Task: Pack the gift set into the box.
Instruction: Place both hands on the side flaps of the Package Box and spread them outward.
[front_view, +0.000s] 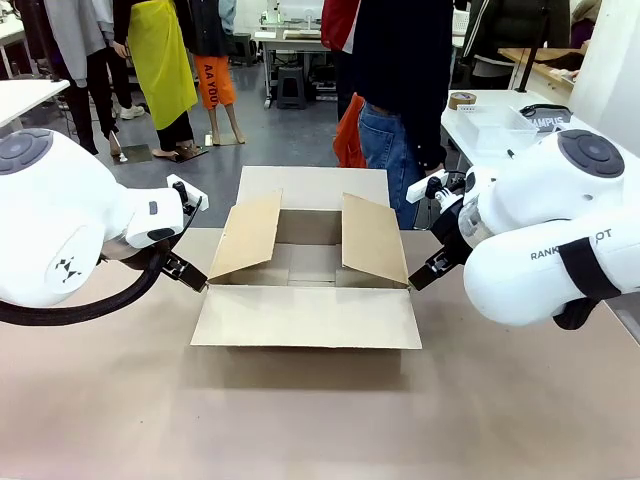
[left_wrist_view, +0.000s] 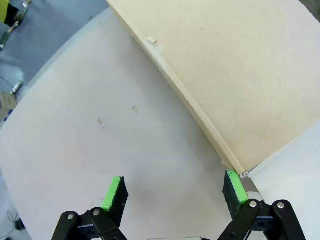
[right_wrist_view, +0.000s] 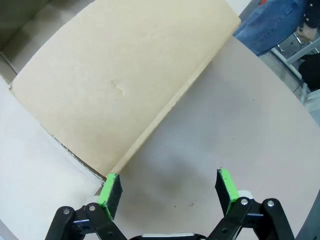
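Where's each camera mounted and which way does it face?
Front: between the arms, facing across the table and open box toward a person; both arms show.
Left wrist: on the left arm, looking down past the open left gripper.
Right wrist: likewise, past the open right gripper.
Both wrist views show box flaps and table.

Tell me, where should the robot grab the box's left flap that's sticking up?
Probably its free top edge, coming from above. The left flap is a thin sheet standing up, leaning inward over the box, so open jaws can straddle that edge. The left gripper sits open beside it.
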